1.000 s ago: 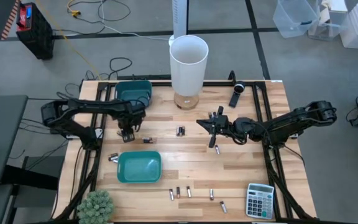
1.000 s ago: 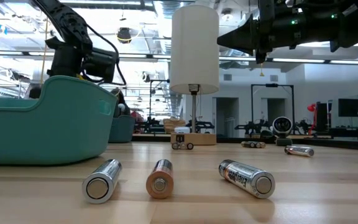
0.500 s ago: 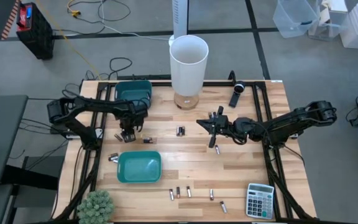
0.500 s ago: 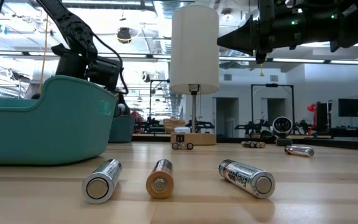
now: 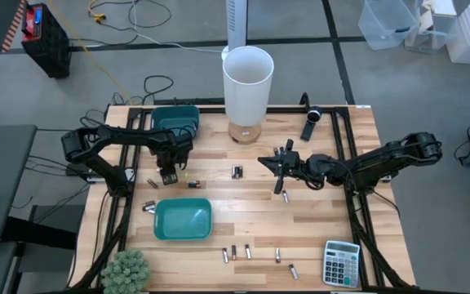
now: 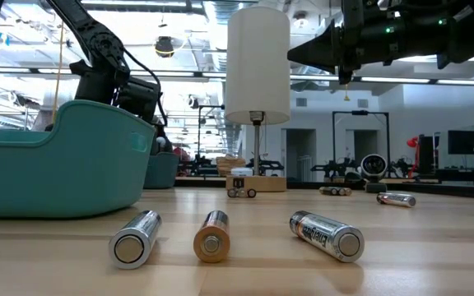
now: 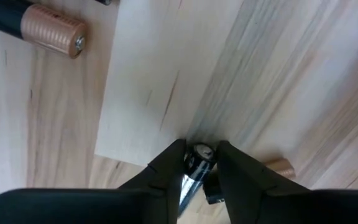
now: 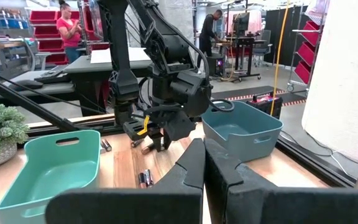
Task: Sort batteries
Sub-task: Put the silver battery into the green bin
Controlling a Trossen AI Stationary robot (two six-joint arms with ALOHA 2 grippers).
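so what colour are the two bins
Teal, both the near bin and the far bin; clearest in the high view.

Legible text: 'Energizer' on one of the nearest batteries in the low view; the calculator [image 5: 341, 263] keys are unreadable.

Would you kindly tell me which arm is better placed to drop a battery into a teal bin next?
Left: its pincer already grips a small cylindrical battery between the two teal plastic bins; the right pincer is shut and empty.
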